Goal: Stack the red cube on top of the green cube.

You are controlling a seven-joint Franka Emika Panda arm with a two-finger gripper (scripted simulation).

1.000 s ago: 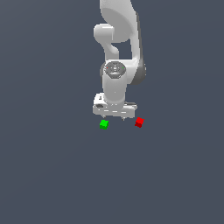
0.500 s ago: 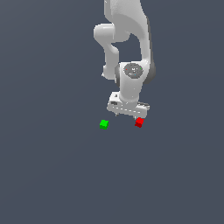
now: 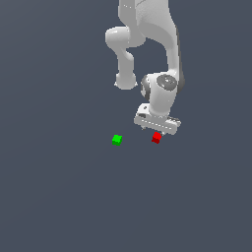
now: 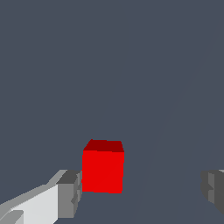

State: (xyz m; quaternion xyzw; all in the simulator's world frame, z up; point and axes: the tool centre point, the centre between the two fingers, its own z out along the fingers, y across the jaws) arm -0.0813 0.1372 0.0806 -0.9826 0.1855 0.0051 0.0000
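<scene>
Since the picture from half a second ago, the white arm (image 3: 162, 44) has swung over toward the exterior view's right and come down lower; one second ago the claw hung between the two cubes, and now the claw (image 3: 158, 129) sits right over the red cube (image 3: 156, 138); neither cube has moved.

Both cubes lie on the dark grey worktop (image 3: 64, 197); the green cube (image 3: 116, 140) is alone, off to the exterior view's left of the red one, well apart from it and from the claw; nothing is stacked yet.

Up close, the wrist view shows the red cube (image 4: 103, 168) standing between the two grey fingertips; one fingertip (image 4: 70, 192) is just beside the cube — I cannot tell if it touches; the other fingertip (image 4: 213, 187) is far off on the other side, with bare worktop between it and the cube; so the claw is spread wide apart and grips nothing — the red cube rests flat on the worktop.
</scene>
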